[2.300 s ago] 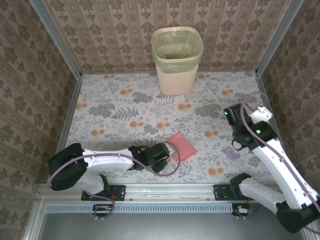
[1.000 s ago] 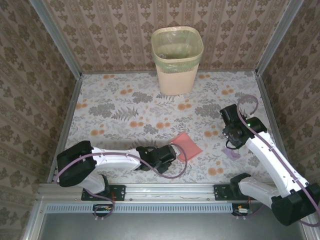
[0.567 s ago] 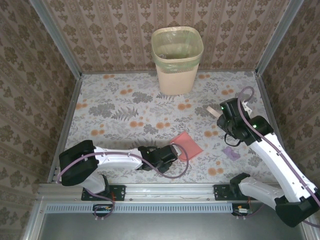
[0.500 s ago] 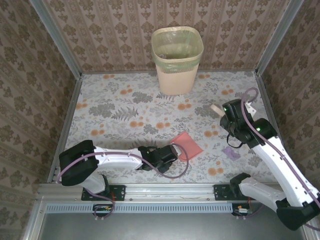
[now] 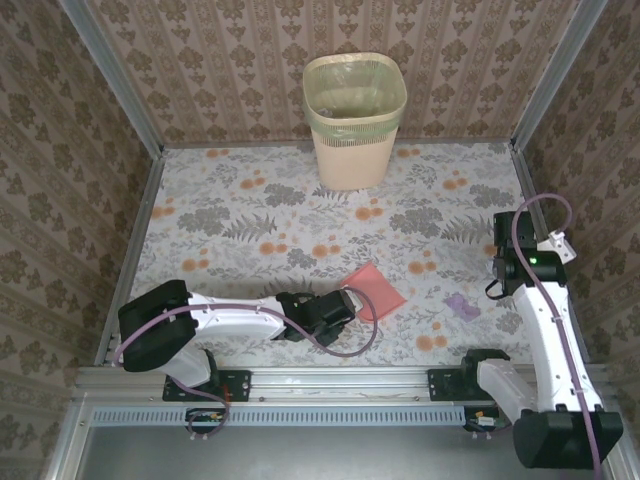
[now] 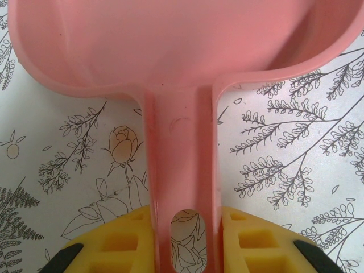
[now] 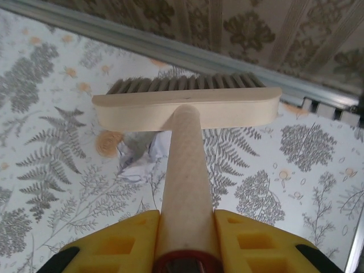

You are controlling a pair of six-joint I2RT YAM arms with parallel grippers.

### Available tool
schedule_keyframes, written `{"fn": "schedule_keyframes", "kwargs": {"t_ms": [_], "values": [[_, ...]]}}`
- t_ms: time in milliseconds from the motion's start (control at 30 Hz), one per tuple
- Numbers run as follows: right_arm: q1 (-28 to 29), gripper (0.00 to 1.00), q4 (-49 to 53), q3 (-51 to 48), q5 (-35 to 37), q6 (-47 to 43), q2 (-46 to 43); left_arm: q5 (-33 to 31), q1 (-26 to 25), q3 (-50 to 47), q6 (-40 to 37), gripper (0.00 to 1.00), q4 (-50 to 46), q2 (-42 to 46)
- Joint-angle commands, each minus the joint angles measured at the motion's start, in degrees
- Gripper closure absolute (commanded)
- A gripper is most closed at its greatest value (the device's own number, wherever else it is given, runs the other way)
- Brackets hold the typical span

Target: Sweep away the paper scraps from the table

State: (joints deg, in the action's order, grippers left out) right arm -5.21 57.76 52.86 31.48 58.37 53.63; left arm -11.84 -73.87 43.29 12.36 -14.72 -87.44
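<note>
Pink dustpan (image 6: 170, 51) handle: pinched by left gripper (image 6: 183, 230). Wooden brush (image 7: 187, 108) handle: pinched by right gripper (image 7: 186, 233); 1 paper scrap (image 7: 138, 156) nearby.

Bright, even, diffuse light throughout.
Wrist cams: faint soft shadows ahead of the fingers (image 6: 114, 244); fingers themselves slightly soft.

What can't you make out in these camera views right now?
Left wrist view: the front lip of the pink dustpan is cut off by the top edge.
Right wrist view: a crumpled paper scrap is partly hidden behind the brush.
Top view: the floor of the waste bin is too small and shaded to read.
</note>
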Motion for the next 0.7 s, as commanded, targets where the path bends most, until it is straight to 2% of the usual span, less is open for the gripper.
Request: {"fn": "schedule_keyframes", "kwargs": {"t_ms": [0, 167, 400, 667], "values": [[-0.33, 1.00, -5.27, -1.38, -8.77, -0.11, 2.45, 0.73, -0.49, 0.31, -0.93, 1.00, -4.28, -1.23], [2.31, 1.00, -8.36, -3.14, -17.18, 6.33, 2.93, 0.85, -0.49, 0.57, -0.93, 1.00, -4.53, -1.34], [15.65, 1.00, -7.60, 1.80, -16.57, 18.90, 7.51, 1.03, -0.49, 0.70, -0.92, 1.00, -4.61, -1.41], [30.03, 1.00, -11.75, 11.35, -17.33, 21.00, 18.64, -0.43, -0.49, 1.39, -0.60, 1.00, -6.06, -2.55]]}}
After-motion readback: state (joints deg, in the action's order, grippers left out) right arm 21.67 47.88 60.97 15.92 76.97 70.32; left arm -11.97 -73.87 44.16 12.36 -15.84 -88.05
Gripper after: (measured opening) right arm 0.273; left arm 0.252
